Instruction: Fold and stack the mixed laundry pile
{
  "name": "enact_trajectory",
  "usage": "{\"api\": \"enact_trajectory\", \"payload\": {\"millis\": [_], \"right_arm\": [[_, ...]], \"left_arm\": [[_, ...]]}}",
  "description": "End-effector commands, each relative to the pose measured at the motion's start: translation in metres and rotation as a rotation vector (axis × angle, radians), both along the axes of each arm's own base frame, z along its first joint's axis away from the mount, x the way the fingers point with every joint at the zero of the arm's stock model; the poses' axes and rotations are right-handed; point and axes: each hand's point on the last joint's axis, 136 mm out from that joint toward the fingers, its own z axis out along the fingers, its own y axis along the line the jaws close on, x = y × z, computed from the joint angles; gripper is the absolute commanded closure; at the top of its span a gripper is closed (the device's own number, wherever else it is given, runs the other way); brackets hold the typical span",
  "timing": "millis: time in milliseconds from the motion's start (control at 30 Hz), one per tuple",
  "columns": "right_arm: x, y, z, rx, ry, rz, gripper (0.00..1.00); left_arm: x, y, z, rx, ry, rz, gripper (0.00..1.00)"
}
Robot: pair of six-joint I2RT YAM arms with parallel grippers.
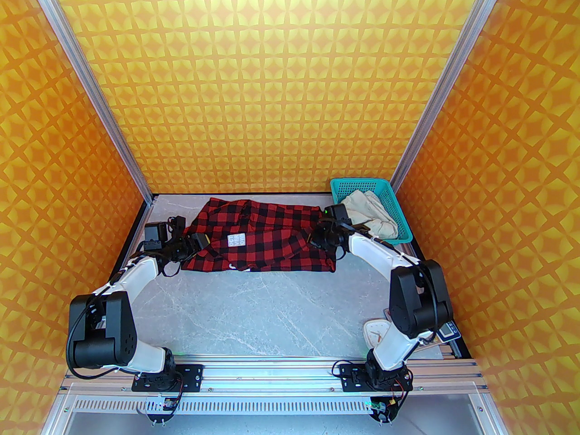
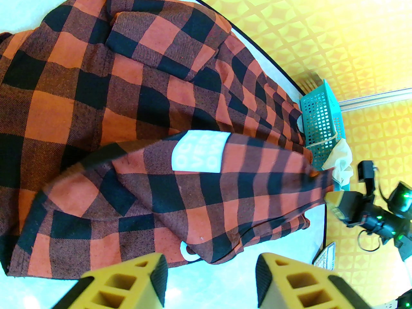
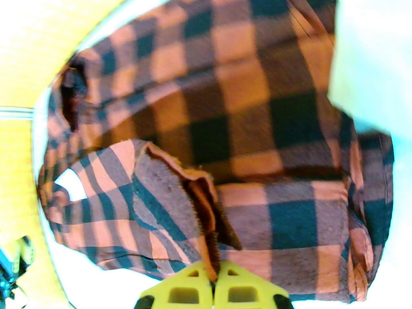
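- The grey marbled worktop (image 1: 272,306) fills the lower middle of the overhead view, and its near half is bare except for a few things at the right corner.
- The checked shirt (image 1: 267,238) lies spread across the far part of the worktop, just below the centre of the frame. It's red and black, rumpled, with its long side running left to right.
- In the left wrist view the checked shirt (image 2: 96,76) covers the left and centre of the frame, and one flap is drawn out toward the right edge.
- The teal basket (image 1: 405,229) sits at the far right corner of the worktop, right of centre in the overhead view, just beside the shirt's right end.
- The cream trousers (image 1: 371,215) are bunched inside that basket, spilling over its near left rim. The left wrist view shows them (image 2: 341,159) hanging off the basket (image 2: 322,117).
- The right pincer (image 1: 317,238) is down on the shirt's right end, and it's clamped. At the bottom of the right wrist view, the pincer (image 3: 214,278) has its fingers pressed together on a raised fold of the shirt (image 3: 241,92).
- The left pincer (image 1: 201,240) is at the shirt's left end. Its fingers (image 2: 210,269) stand apart with nothing between them, hovering at the shirt's edge.
- A white patch (image 1: 236,239) with lettering sits left of centre on the shirt. It's mid-frame in the left wrist view (image 2: 199,151).
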Motion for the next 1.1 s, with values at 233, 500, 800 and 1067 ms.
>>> {"api": "enact_trajectory", "payload": {"millis": [233, 500, 800, 1067], "right_arm": [[0.018, -0.043, -0.023, -0.259, 0.044, -0.048, 0.64], [0.007, -0.018, 0.025, -0.362, -0.065, 0.029, 0.56], [0.054, 0.050, -0.021, -0.331, -0.026, 0.158, 0.56], [0.023, 0.041, -0.077, -0.379, 0.150, 0.222, 0.56]], "left_arm": [[-0.008, -0.013, 0.019, 0.039, -0.033, -0.088, 0.50], [0.030, -0.058, 0.012, 0.051, -0.063, -0.211, 0.51], [0.111, -0.063, -0.058, 0.112, 0.013, -0.185, 0.57], [0.070, -0.050, -0.121, 0.110, 0.224, -0.077, 0.63]]}}
